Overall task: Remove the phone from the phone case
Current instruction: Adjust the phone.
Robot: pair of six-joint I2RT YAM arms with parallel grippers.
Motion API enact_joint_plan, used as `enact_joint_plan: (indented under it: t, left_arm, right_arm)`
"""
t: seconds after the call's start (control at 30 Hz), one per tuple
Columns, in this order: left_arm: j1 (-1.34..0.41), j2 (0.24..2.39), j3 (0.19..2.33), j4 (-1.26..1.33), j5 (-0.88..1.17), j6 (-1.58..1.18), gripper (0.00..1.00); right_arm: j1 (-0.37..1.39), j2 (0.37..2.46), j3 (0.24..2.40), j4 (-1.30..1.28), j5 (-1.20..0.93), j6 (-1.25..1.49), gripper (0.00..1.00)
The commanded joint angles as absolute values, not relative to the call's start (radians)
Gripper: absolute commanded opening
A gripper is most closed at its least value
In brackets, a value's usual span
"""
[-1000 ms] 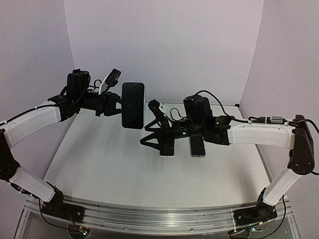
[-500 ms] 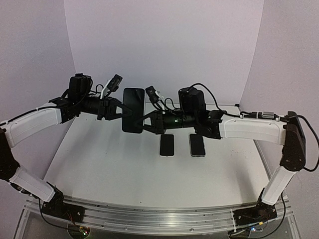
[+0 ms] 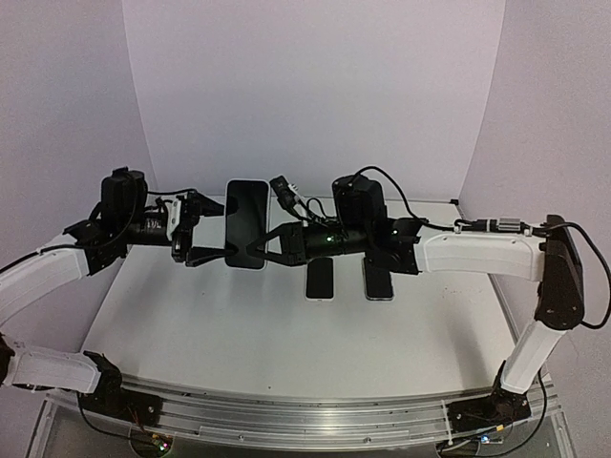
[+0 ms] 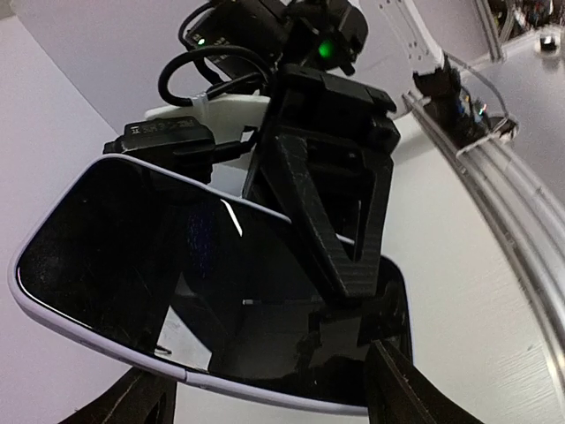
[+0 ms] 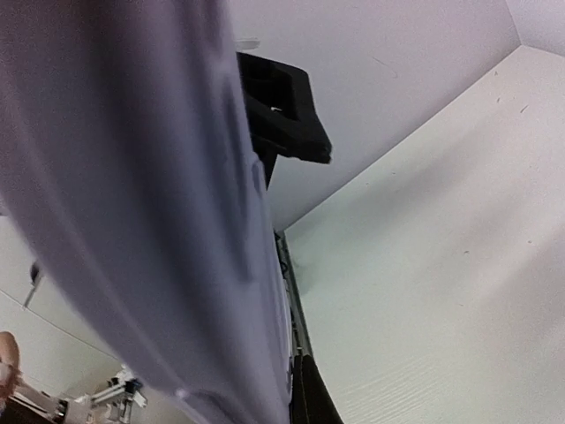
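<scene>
The task is judged to be at an early stage: nothing has been separated yet. The phone (image 3: 246, 215) is held upright in mid-air, left of centre in the top view, well above the table (image 3: 191, 324). In the left wrist view its dark screen is seen ringed by the pale rim of the case (image 4: 88, 340), so the phone is taken to be seated fully in it. The right gripper (image 3: 258, 248) is clamped on the phone's lower right edge, one black finger laid across the glass. The left gripper (image 3: 218, 229) is spread wide just left of the phone, its fingers apart from it as far as can be told. In the right wrist view the blurred pale back of the case fills the left half. A spare phone (image 3: 320, 278) and a second spare phone (image 3: 378, 280) lie flat on the table at centre. The whole removal is left: the case must be peeled off and the phone drawn free.
</scene>
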State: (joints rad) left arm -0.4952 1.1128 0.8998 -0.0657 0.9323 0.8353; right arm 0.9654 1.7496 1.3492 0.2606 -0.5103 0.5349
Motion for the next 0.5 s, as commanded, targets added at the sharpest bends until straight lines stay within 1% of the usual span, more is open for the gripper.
enact_joint_plan:
  t: [0.0,0.07,0.13,0.17,0.27,0.37,0.4,0.47]
  left_arm:
    - [-0.500,1.025,0.645,0.410,0.851,1.631,0.72]
    - [-0.500,1.054,0.608,0.562,0.849,1.706,0.73]
    - [-0.500,1.075,0.623,0.606,0.842,1.703,0.74]
    - [-0.500,1.078,0.642,0.589,0.836,1.695,0.74]
    - [-0.500,1.060,0.719,0.376,0.842,1.645,0.73]
    - [-0.500,1.045,0.804,0.133,0.897,1.617,0.74]
    - [-0.500,1.041,0.801,0.106,0.899,1.632,0.74]
    - [-0.500,1.037,0.767,0.147,0.860,1.647,0.74]
  right_arm:
    - [0.929,1.747,1.382,0.245,-0.461,0.737,0.00]
    - [0.929,1.755,1.393,0.231,-0.466,0.745,0.00]
    - [0.929,1.757,1.400,0.224,-0.469,0.745,0.00]
    - [0.929,1.755,1.401,0.221,-0.466,0.744,0.00]
    - [0.929,1.747,1.396,0.219,-0.454,0.719,0.00]
    - [0.929,1.747,1.396,0.219,-0.457,0.693,0.00]
    - [0.928,1.745,1.391,0.218,-0.448,0.695,0.00]
    - [0.920,1.741,1.382,0.216,-0.439,0.718,0.00]
